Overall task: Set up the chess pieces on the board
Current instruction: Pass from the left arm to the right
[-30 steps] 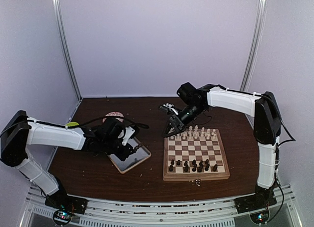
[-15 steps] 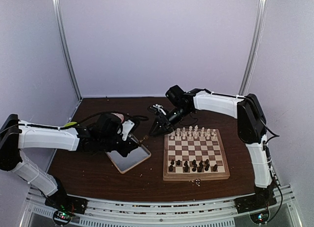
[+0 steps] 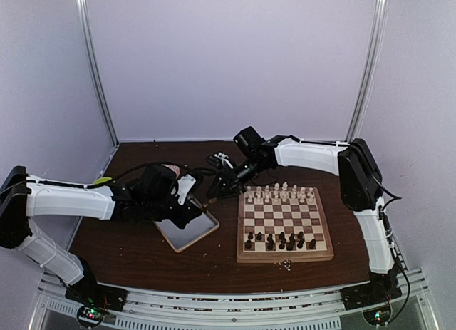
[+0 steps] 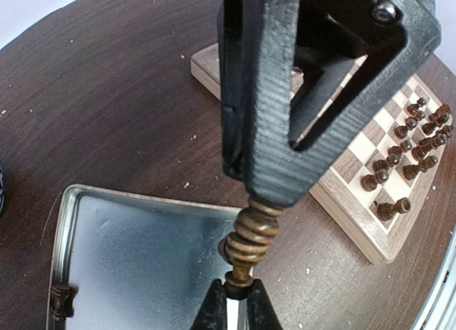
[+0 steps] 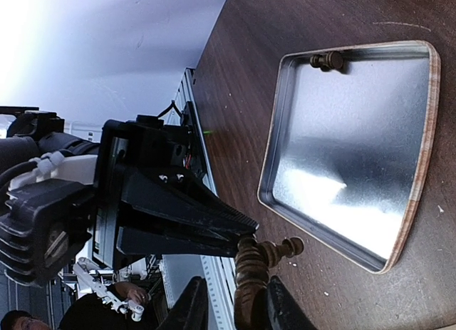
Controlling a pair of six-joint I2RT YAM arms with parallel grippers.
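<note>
Handover above the tray point(image 3: 187, 234), at its 1 o'clock corner, 10 o'clock off the board point(image 3: 306, 256): the left gripper point(image 4: 236, 296) pinched the dark piece point(image 4: 251, 234) by its neck. The right gripper point(image 5: 236, 301) straddled the other end with a gap on one side; we couldn't tell if it clamped. The piece's top was hidden behind it in the left wrist view. A second piece point(image 5: 326, 59) lay in the tray.

Tip to tip: left gripper point(image 4: 230, 301), right gripper point(image 5: 231, 301), only the left tight on one chess piece point(image 4: 251, 234)
</note>
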